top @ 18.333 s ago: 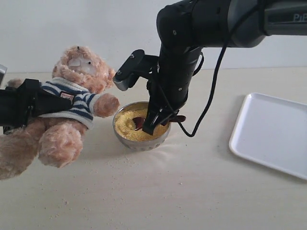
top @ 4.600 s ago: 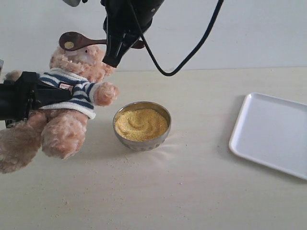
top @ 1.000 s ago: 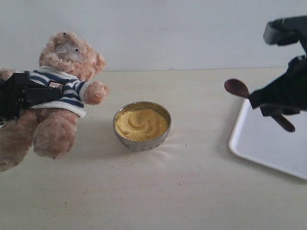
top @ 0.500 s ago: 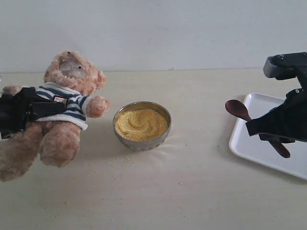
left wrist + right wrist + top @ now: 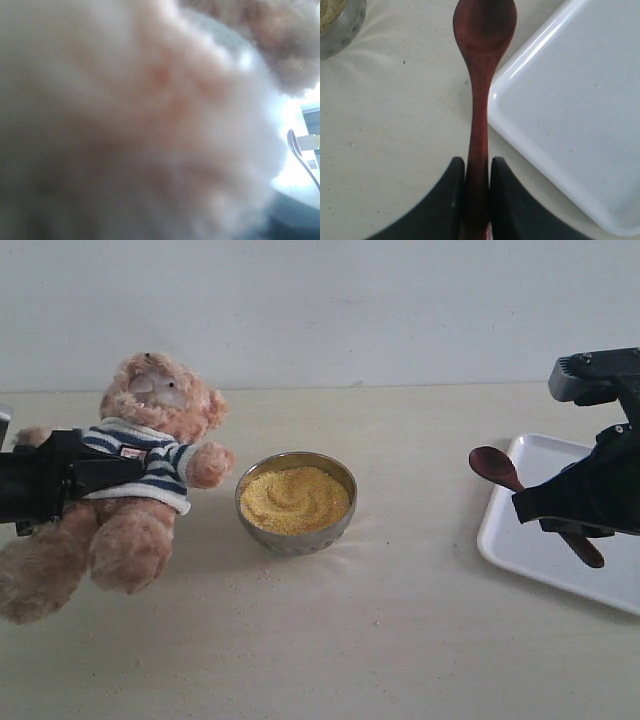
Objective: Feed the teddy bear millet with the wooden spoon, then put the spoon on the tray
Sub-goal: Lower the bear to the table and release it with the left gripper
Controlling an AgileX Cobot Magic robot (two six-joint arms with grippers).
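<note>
Placement is the step in hand. The small dark reddish-brown glossy wooden spoon (image 5: pixel 494 467) looks empty, and it sits pinched by its slim handle between the black fingers of the right hand (image 5: pixel 477 161). The spoon's oval end points to about 10 o'clock from that hand. It hangs over bare tabletop (image 5: pixel 400 640) just outside the corner of the flat white rectangular tray (image 5: pixel 560 462), while the handle end lies over the tray's surface. Whether it touches the tray I cannot tell.

At 9 o'clock from the tray, well apart, stands the small round shiny metal bowl (image 5: pixel 300 538) with its mound of fine yellow millet (image 5: pixel 293 498). Further toward 9 o'clock, the left hand (image 5: pixel 120 472) is clasped around the striped-shirted middle of the fluffy light-brown teddy bear (image 5: pixel 160 400).

The next move likely calls for carrying the spoon toward 3 o'clock until all of it is above the tray. The hand would then lower it flat and part its fingers.
</note>
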